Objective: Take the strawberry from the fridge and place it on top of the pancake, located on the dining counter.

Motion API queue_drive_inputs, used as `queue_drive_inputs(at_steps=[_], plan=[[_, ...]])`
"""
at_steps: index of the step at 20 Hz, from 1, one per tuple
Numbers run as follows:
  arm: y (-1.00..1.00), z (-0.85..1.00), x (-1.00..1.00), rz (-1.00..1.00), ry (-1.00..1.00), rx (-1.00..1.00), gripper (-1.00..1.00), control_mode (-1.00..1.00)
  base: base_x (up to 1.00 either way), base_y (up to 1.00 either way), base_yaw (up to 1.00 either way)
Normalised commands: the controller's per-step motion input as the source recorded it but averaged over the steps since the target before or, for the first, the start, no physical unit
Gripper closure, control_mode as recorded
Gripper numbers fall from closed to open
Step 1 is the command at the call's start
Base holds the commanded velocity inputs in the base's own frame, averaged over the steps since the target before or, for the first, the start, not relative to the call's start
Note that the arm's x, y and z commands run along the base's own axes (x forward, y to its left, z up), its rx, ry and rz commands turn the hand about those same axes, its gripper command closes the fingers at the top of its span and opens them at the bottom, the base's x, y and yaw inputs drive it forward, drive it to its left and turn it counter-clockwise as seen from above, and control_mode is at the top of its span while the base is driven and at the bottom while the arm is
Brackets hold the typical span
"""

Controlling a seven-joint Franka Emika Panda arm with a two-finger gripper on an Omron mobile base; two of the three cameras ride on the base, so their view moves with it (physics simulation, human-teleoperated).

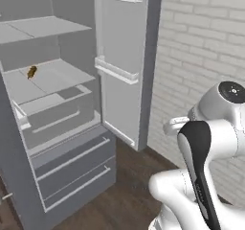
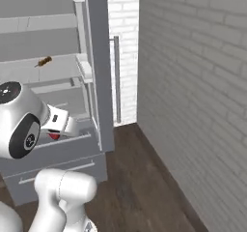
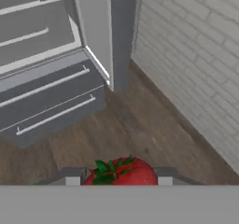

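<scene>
Red fruit, hand view: the strawberry (image 3: 122, 172) sits at six o'clock, between my two finger tips; my gripper (image 3: 115, 181) is clamped on it.
Axis, hand view: green calyx toward ten o'clock, red body toward four o'clock; I judge the long axis runs roughly across my jaws, though the lower part is cut off.
Background, hand view: the fridge (image 3: 51, 59), door open and two lower drawers shut, lies from nine to twelve o'clock; wood floor lies below my hand.
Left base view: my arm rises at four o'clock, clear of the fridge; a small brownish item (image 1: 32, 72) rests on a shelf at ten o'clock.
Right base view: a red speck of strawberry shows at my hand at nine o'clock, in front of the fridge drawers; the brownish item lies at ten o'clock.
Step in hand: fruit out of the fridge, carry phase, as I judge it.
Next move: turn the base away toward the dining counter, keep the grip firm, then find the pancake.
</scene>
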Motion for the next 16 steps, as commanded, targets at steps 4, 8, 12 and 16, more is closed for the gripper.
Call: queue_drive_inputs(at_steps=[4, 8, 12, 16], plan=[[0.0, 0.0, 0.0, 0.0, 0.0, 0.0, 1.0, 1.0, -0.23, -0.51, -0.73], [0.0, 0.0, 0.0, 0.0, 0.0, 0.0, 1.0, 1.0, -0.07, -0.67, -0.73], [0.0, 0.0, 0.0, 0.0, 0.0, 0.0, 1.0, 1.0, 0.03, -0.69, -0.79], [0.0, 0.0, 0.0, 0.0, 0.0, 0.0, 1.0, 1.0, 0.08, -0.7, -0.78]])
